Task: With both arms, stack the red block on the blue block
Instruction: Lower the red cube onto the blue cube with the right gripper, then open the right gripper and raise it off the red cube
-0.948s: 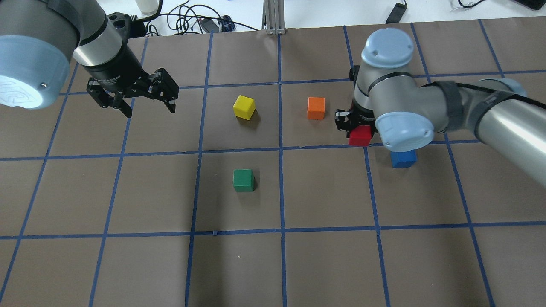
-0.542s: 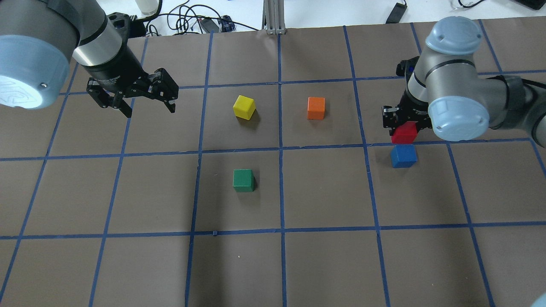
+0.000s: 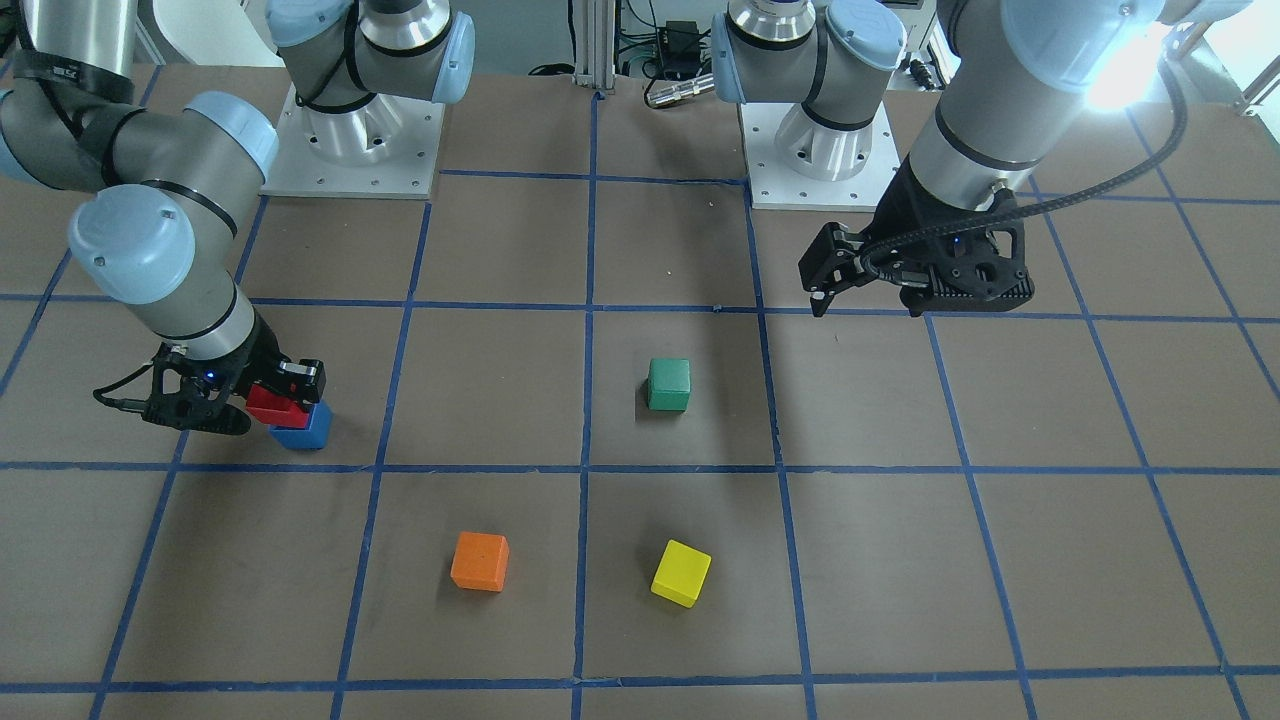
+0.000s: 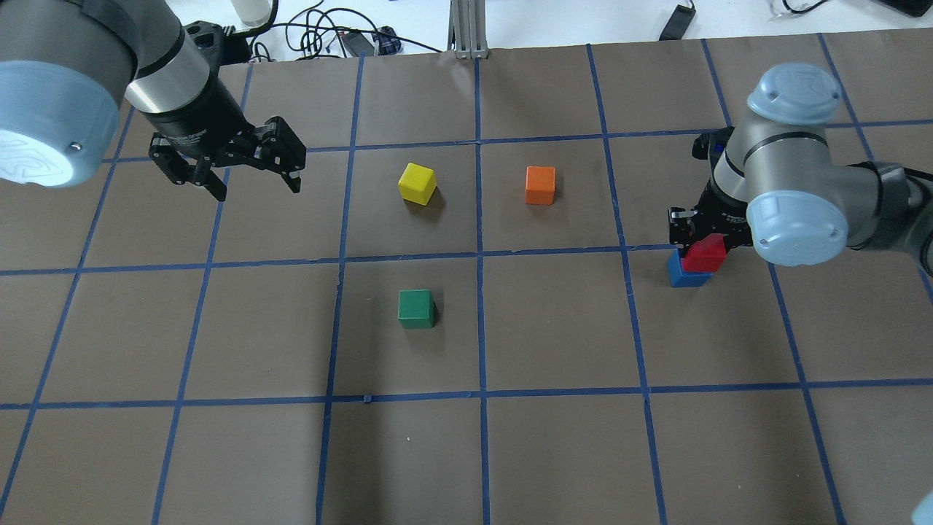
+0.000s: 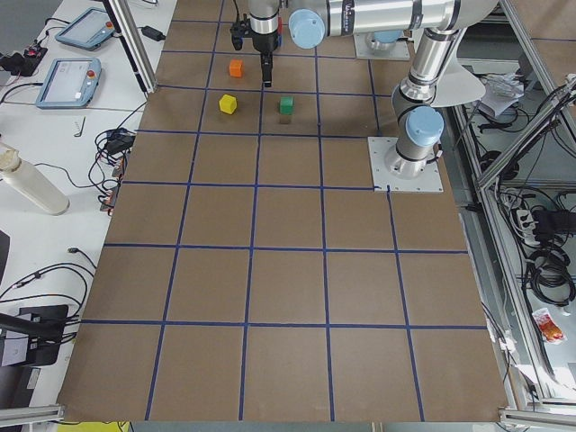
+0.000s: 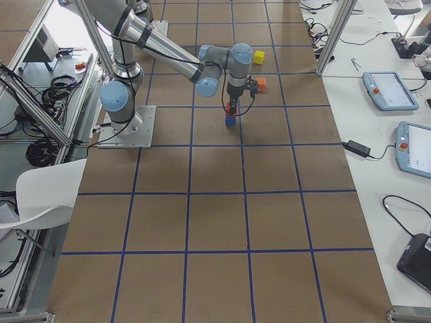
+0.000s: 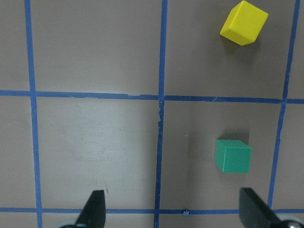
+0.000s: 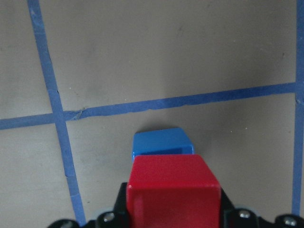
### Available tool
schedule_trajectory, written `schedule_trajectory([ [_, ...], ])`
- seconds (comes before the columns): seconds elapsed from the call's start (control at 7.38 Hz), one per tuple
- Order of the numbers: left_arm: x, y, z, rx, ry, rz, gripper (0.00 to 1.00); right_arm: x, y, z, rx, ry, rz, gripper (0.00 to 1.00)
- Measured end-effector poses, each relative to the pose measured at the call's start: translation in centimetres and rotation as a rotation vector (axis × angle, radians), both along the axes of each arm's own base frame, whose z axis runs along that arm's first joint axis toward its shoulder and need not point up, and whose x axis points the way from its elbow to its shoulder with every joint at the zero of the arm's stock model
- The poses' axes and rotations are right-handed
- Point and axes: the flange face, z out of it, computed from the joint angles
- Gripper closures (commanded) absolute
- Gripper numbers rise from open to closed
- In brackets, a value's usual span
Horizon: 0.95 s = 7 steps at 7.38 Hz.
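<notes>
The red block (image 4: 704,255) is clamped in my right pincer (image 4: 700,236), at the right of the overhead view, partly over the blue block (image 4: 677,277). My left pincer (image 4: 256,188) hangs spread apart, upper left.

One block above another at the right gripper (image 4: 703,246), three loose toward the left gripper (image 4: 256,186).
The upper block (image 4: 704,257) sits between the right gripper's fingers, above the lower block (image 4: 679,277); contact unclear. Off that gripper's side lie the first loose block (image 4: 540,185), then the second loose block (image 4: 417,183); the third loose block (image 4: 415,308) sits ahead of one left-gripper finger.
</notes>
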Motion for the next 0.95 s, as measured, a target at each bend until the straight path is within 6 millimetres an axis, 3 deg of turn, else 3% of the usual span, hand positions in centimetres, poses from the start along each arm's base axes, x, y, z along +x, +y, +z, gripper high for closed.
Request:
schedule_trajectory([
  [0.14,0.01,0.0,0.0,0.0,0.0,0.0,0.0,-0.01,0.06,-0.1,0.002,0.0,0.005,1.0],
  [0.95,-0.05,-0.03,-0.01,0.0,0.002,0.001,0.0,-0.01,0.15,-0.38,-0.003,-0.001,0.033,0.36],
])
